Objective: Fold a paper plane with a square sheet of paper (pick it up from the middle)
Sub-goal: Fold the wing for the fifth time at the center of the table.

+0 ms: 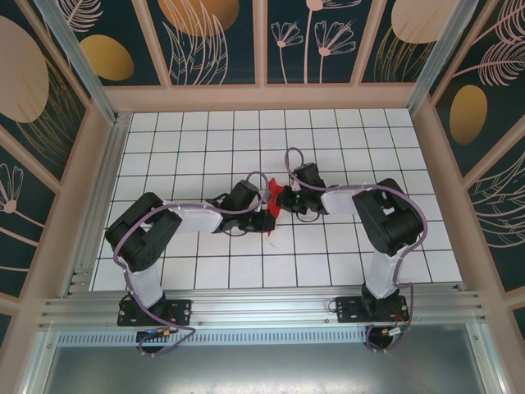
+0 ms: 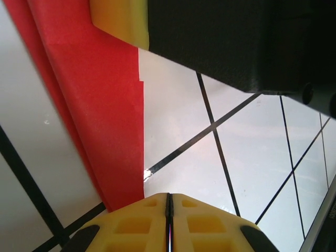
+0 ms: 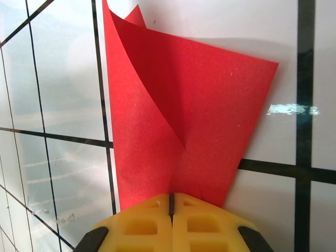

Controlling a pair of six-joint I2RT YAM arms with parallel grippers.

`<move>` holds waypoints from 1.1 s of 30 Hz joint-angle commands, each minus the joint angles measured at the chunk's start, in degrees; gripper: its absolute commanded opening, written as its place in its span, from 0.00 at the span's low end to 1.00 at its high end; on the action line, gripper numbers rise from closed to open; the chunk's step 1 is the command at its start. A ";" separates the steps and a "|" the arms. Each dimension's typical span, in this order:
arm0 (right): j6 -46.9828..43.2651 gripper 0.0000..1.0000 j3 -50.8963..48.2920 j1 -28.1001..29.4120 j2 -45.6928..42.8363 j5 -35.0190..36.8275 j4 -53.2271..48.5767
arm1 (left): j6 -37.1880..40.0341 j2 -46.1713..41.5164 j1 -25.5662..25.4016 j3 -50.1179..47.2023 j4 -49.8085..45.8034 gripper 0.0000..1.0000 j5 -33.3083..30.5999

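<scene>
The square sheet of paper is a creased, partly folded bright red shape held up at the middle of the table, between the two grippers. In the right wrist view it fans out from the tips of my right gripper, which is shut on its lower end. My right gripper comes in from the right. My left gripper sits just left of and below the paper. Its yellow fingers are nearly closed, and the red paper runs down past the outer side of the left finger. The right gripper's yellow finger shows above.
The white gridded table is boxed in by a low wall at the back and panels on both sides. An aluminium rail carries the arm bases along the near edge.
</scene>
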 commanded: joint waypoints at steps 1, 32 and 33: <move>0.65 0.03 -1.34 0.30 4.80 4.85 -6.25 | 0.49 1.36 -0.48 -0.31 -2.89 0.11 -1.25; 1.04 0.02 -0.80 -0.05 6.19 5.55 -7.12 | -5.66 -1.10 -2.06 -8.98 4.23 0.12 3.13; 1.08 0.02 -0.72 -0.05 6.27 5.57 -7.08 | -5.77 -1.50 -2.03 -9.28 4.30 0.12 3.38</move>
